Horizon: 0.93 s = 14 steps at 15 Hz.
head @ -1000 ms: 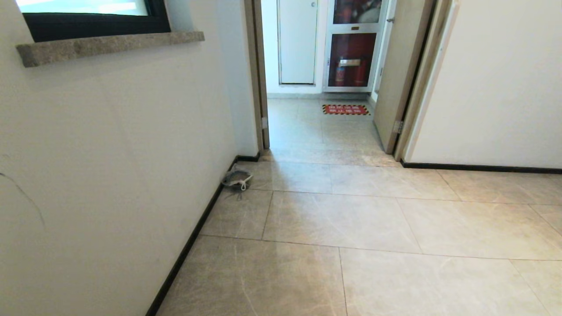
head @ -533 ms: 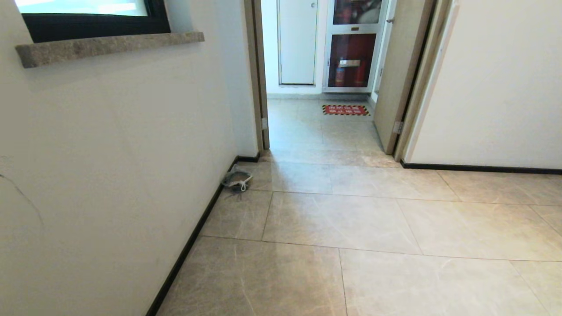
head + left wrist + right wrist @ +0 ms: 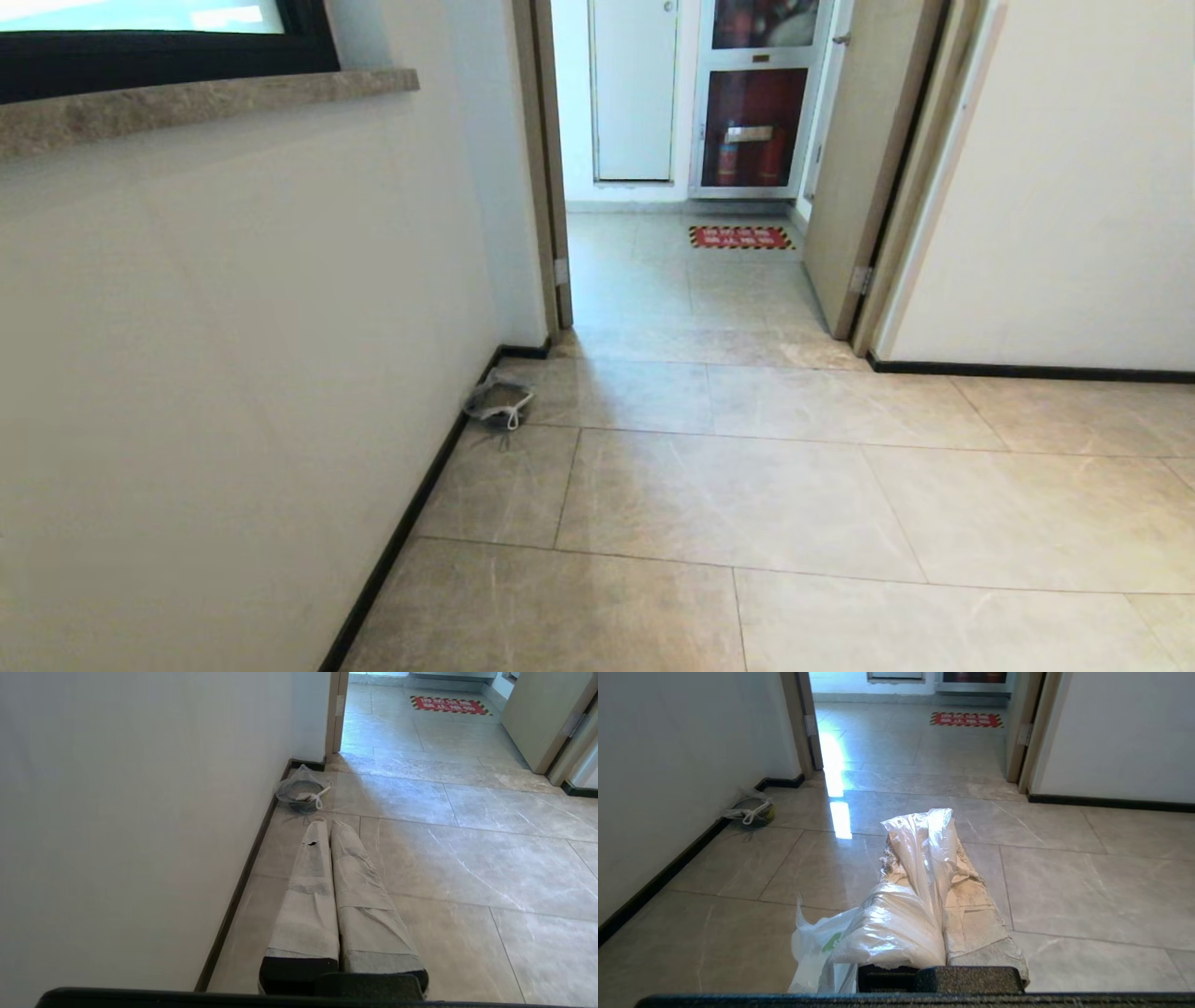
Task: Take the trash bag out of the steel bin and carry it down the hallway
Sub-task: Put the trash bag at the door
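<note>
Neither arm shows in the head view. The left end effector [image 3: 331, 828] points forward and level, its two wrapped fingers [image 3: 310, 877] pressed together and empty. The right end effector [image 3: 924, 826] also reaches forward, fingers clamped on the trash bag [image 3: 896, 924], which drapes over them.

The right tool [image 3: 924, 830] was clamped on the trash bag [image 3: 896, 924], whose white plastic draped over its fingers [image 3: 976, 914] above the hallway [image 3: 1064, 886] tiles. A small bagged object [image 3: 749, 809] lay by the baseboard [image 3: 658, 882] near the doorway [image 3: 910, 732].
</note>
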Tool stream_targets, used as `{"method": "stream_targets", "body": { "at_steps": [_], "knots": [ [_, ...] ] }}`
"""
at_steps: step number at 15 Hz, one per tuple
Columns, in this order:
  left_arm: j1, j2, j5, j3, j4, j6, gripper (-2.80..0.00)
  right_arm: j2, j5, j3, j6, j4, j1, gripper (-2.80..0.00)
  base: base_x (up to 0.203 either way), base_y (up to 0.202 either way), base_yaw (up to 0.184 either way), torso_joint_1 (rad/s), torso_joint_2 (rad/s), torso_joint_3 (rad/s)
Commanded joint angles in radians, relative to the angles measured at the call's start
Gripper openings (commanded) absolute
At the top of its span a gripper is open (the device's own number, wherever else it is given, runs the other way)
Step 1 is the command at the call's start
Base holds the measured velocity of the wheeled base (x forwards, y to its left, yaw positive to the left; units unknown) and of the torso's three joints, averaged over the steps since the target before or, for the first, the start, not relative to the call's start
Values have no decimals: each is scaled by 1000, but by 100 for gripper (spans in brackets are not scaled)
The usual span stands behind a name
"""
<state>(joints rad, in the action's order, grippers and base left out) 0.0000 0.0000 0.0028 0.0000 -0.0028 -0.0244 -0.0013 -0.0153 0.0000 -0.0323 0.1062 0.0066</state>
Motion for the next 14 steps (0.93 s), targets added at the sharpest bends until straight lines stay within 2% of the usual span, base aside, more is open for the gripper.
{"method": "stream_targets", "body": {
  "at_steps": [1,3,14],
  "knots": [
    [0,-2,0,0,0,3,-280,0,0,40,-1,1,1,-280,193,0,-2,5,2,0],
    [0,-1,0,0,0,1,-280,0,0,40,-1,1,0,-280,141,0,2,2,2,2],
    [0,0,0,2,0,0,-280,0,0,40,-1,1,0,-280,0,0,0,0,0,0]
  ]
}}
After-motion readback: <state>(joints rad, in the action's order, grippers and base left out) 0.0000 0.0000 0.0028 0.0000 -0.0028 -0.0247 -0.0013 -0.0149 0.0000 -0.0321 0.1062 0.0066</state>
